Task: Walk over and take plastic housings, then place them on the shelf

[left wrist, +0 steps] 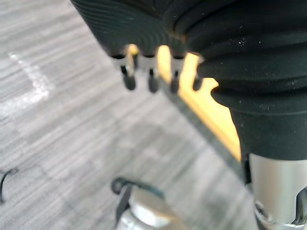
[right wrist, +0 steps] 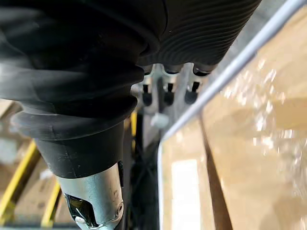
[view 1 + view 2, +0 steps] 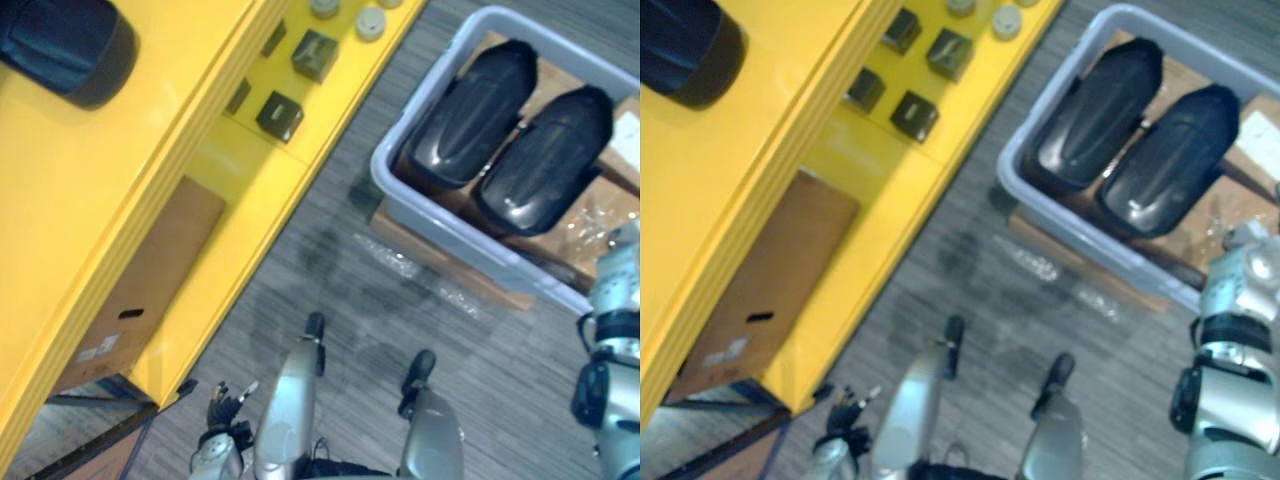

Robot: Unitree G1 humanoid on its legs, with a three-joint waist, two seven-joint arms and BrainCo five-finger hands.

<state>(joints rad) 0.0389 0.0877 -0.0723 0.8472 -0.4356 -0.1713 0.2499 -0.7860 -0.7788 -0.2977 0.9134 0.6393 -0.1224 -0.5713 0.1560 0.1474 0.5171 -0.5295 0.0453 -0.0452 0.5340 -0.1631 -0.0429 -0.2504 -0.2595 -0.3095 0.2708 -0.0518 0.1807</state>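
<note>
Two black plastic housings [image 3: 483,112] [image 3: 548,158] lie side by side in a grey bin [image 3: 445,232] on the floor at the upper right. A third black housing [image 3: 62,45] rests on top of the yellow shelf [image 3: 90,200] at the far left. My left hand [image 1: 151,79] hangs low beside the shelf's corner [image 3: 225,402], its fingers straight and holding nothing. My right hand [image 2: 168,91] hangs just outside the bin's rim [image 2: 225,76], fingers relaxed and empty.
Small dark blocks [image 3: 279,115] and round grey pieces [image 3: 370,22] sit on the shelf's lower level. A cardboard box [image 3: 140,290] stands under the shelf. The bin rests on flat cardboard [image 3: 440,262], with clear wrap [image 3: 600,222] inside it. Grey carpet [image 3: 340,290] lies between shelf and bin.
</note>
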